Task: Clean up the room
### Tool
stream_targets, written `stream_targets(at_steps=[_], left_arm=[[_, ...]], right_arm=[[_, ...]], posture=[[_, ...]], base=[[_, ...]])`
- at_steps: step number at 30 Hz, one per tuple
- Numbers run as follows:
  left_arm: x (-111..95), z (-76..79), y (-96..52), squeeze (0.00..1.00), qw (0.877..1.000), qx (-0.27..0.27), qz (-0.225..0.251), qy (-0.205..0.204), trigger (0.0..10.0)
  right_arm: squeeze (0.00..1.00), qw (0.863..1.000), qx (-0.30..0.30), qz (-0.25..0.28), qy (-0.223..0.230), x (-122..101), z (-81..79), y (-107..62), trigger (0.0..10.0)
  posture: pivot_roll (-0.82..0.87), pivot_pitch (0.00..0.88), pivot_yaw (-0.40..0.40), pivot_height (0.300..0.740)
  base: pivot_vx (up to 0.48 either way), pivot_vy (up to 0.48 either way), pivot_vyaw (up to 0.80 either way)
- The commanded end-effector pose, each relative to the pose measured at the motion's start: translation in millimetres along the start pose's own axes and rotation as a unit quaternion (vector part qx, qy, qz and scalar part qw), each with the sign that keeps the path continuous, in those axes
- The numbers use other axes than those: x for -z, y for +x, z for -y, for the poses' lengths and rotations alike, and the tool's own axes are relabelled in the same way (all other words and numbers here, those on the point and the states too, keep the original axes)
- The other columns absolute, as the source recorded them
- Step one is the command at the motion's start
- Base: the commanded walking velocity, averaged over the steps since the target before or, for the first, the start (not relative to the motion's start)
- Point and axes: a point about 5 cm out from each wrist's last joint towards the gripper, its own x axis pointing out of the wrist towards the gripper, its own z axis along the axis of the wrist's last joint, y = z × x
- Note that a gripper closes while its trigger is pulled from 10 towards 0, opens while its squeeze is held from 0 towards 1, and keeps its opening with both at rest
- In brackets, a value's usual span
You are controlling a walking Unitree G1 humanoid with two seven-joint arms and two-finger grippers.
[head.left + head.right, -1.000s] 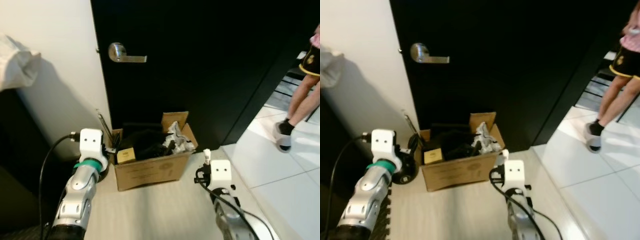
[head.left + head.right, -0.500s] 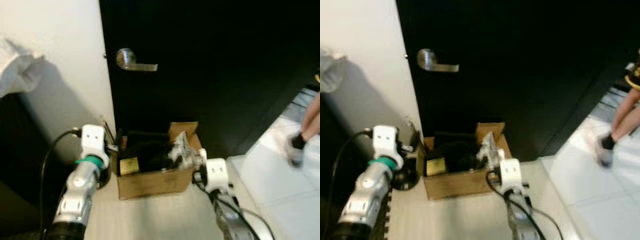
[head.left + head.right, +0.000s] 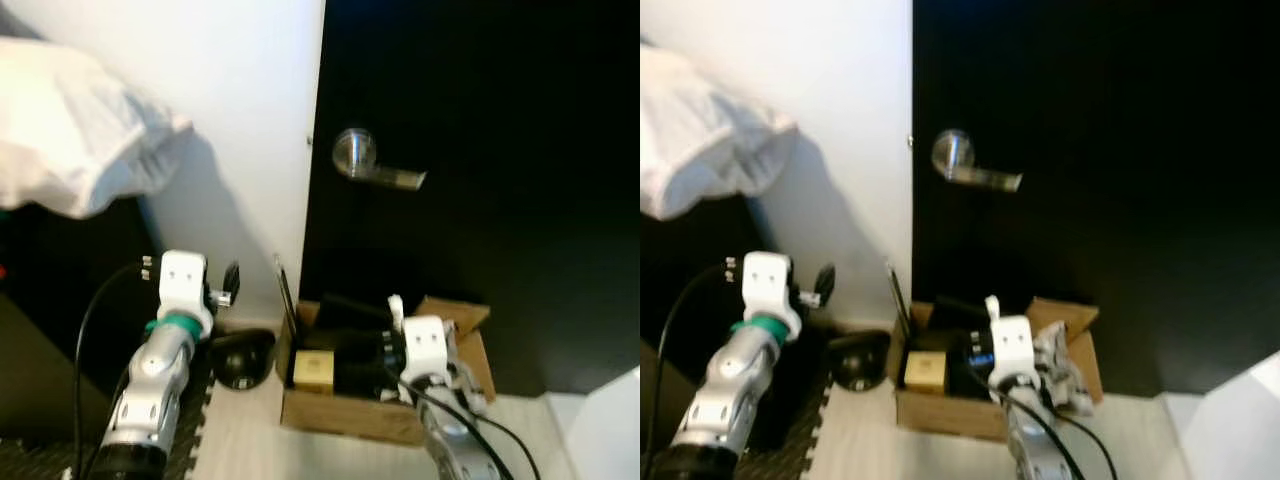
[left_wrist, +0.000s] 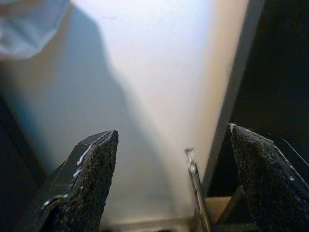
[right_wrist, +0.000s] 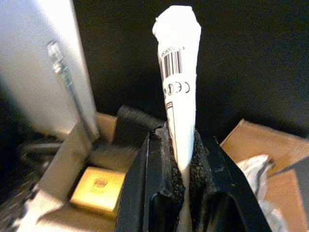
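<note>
Against the black door (image 3: 480, 120), right tool (image 5: 181, 159) clamps white tube (image 5: 178, 72) over cardboard box (image 3: 360, 415); left tool (image 4: 174, 183) apart.

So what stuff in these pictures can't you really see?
- Cardboard box: the right hand and arm cover part of its contents in the eye views.
- White tube: small print beside the barcode is too small, right wrist view.
- Door handle: blurred.
- White cloth: cut off by the edge.

arms silver | wrist blocks white | left collar green | cables black
</note>
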Motion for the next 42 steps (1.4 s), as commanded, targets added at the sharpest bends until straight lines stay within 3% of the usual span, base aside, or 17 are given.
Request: stream_targets(at_steps=[1,10,20,31,39,42], left_arm=[[6,-3.1,-2.4,0.0,1.0,-0.004,-0.012,0.001,10.0],[7,3.1,-5.4,0.0,0.999,0.033,-0.007,0.012,10.0],[8,1.8,-8.6,0.0,0.999,0.023,0.003,0.033,10.0],[10,1.8,-12.1,0.0,0.999,0.026,0.001,0.047,10.0],[11,2.1,-14.8,0.0,0.998,0.027,-0.001,0.05,10.0],[12,1.1,-17.7,0.0,0.998,0.026,-0.003,0.055,10.0]], right_arm=[[0.0,1.0,0.001,-0.008,0.005,4,0.5,-2.0,10.0],[0.0,1.0,0.011,-0.025,-0.005,9,7.0,2.8,10.0],[0.0,1.0,0.002,-0.016,-0.008,4,3.4,6.6,10.0],[0.0,0.998,-0.027,0.05,-0.007,-31,-11.6,26.6,10.0],[0.0,0.997,-0.055,0.057,-0.014,-32,-22.2,28.4,10.0],[0.0,0.998,-0.048,0.049,-0.015,-33,-22.4,37.2,10.0]], posture=[[0.07,0.0,-0.016,0.74],[0.07,0.012,-0.03,0.74],[0.07,0.023,-0.048,0.74],[0.08,0.034,-0.058,0.74],[0.08,0.048,-0.06,0.74],[0.09,0.06,-0.062,0.74]], base=[[0.33,0.0,0.0],[0.21,0.0,0.0],[0.0,0.0,0.0],[0.0,0.0,0.0],[0.0,0.0,0.0],[0.0,0.0,0.0]])
